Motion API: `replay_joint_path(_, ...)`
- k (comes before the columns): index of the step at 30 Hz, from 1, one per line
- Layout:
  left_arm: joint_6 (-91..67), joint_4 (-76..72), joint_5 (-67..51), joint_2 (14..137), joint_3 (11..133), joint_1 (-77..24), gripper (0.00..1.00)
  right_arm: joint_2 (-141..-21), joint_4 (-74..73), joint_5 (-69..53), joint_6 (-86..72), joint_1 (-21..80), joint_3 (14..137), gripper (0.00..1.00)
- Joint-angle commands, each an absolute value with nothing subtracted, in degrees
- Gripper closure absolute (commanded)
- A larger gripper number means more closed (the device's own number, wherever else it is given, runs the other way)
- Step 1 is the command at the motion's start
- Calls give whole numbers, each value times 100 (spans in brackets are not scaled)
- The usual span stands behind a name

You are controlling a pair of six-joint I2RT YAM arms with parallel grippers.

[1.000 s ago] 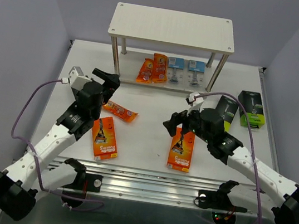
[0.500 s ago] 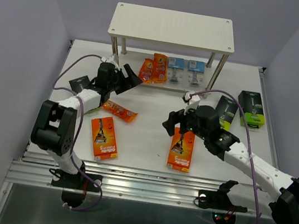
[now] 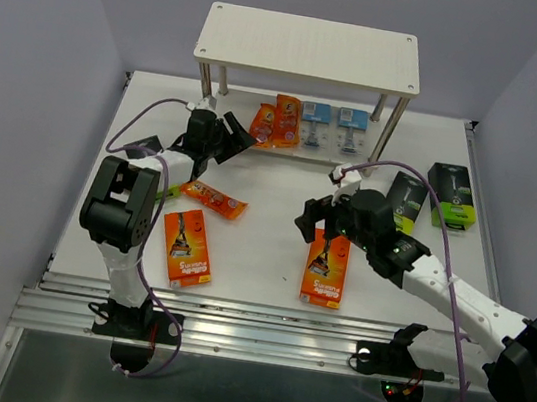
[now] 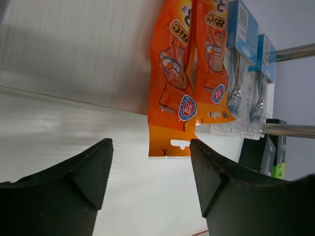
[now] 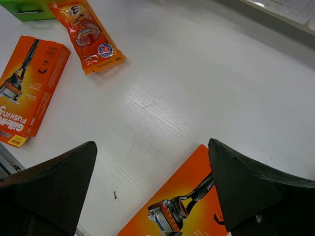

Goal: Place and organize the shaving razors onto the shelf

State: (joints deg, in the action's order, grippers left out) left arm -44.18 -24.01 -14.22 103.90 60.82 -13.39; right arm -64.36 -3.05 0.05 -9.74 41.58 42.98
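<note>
Top view: the shelf (image 3: 309,48) is at the upper middle, with orange packets (image 3: 274,124) and blue packs (image 3: 331,129) on its low board. The left gripper (image 3: 238,136), just left of them, is open and empty.

Left wrist view: the packets lie at the top middle.

Right wrist view: the right gripper (image 5: 151,145) is wide open and empty, with an orange box (image 5: 182,206) at the bottom.

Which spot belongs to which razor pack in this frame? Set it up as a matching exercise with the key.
Things
1. blue blister packs
2. black-and-green boxes
3. single orange foil packet
4. right-hand flat orange box

Places
a. on the table, right of the shelf
b. on the table, just under the open right fingers
c. on the shelf's lower board
d. on the table's left half, in front of the shelf

Pairs: 1-c, 2-a, 3-d, 4-b
</note>
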Motion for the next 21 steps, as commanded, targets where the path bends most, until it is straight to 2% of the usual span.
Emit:
replay_joint_path(1, -4553, -2681, -1204, 10371, 6354, -1310, 28, -6240, -211, 237, -853, 4122, 4456, 0)
replay_joint_path(3, -4675, -2768, -1195, 10415, 6311, -1318, 34, -6240, -211, 255, -853, 4122, 4447, 0)
replay_joint_path(11, -5220, -3313, -703, 10388, 6029, -1512, 43, -6284, -193, 299, -905, 4122, 4395, 0)
replay_joint_path(12, -5247, -3313, -694, 10458, 6099, -1547, 46, -6275, -202, 299, -905, 4122, 4395, 0)
replay_joint_path(21, -5475, -3357, -536, 10696, 6188, -1582, 61, -6047, -290, 448, -914, 4122, 4333, 0)
